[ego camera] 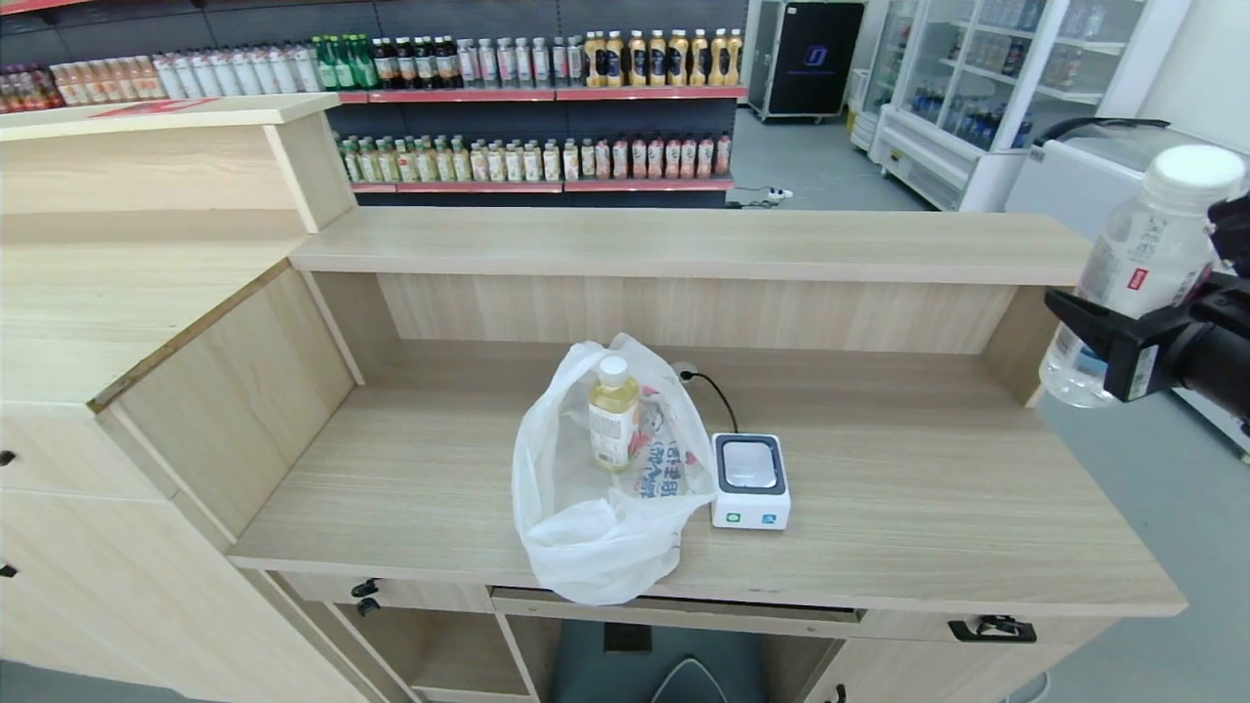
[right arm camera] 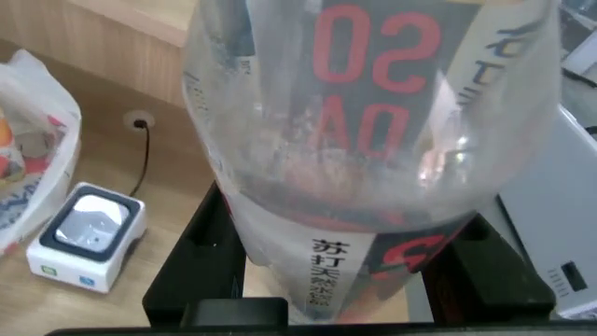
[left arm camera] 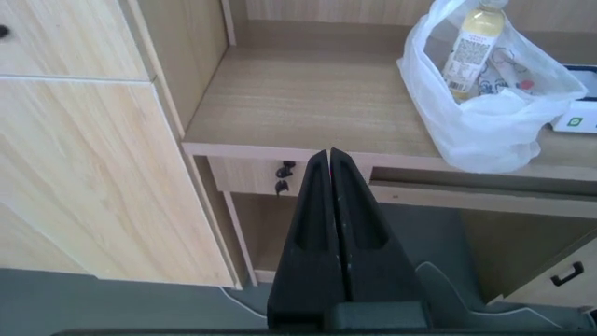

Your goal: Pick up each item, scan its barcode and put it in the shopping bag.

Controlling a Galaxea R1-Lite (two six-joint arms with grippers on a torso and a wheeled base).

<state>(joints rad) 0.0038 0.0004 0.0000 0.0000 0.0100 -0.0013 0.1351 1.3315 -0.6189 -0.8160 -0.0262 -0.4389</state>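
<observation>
The worktop (ego camera: 928,508) spreads below and to the left of your right pincer (ego camera: 1147,327), which hangs raised off its right end. The shopping bag (ego camera: 586,527) sits open on it, the farthest thing leftward from that pincer. The clear bottle (ego camera: 1138,254) is clamped in your right pincer, long axis near upright, white cap on top. I can't tell which way its barcode faces. The scanner (ego camera: 749,478) is down and left of that pincer and well apart from it. It stands just beside the bag on your pincer's side, window facing up. So I reckon the bottle goes down and left, tipped so its side meets that window. A yellow drink bottle (ego camera: 613,415) stands inside the bag. Your left pincer (left arm camera: 331,215) is pressed together, empty, low before the worktop's front edge. The right arm is nearer.
</observation>
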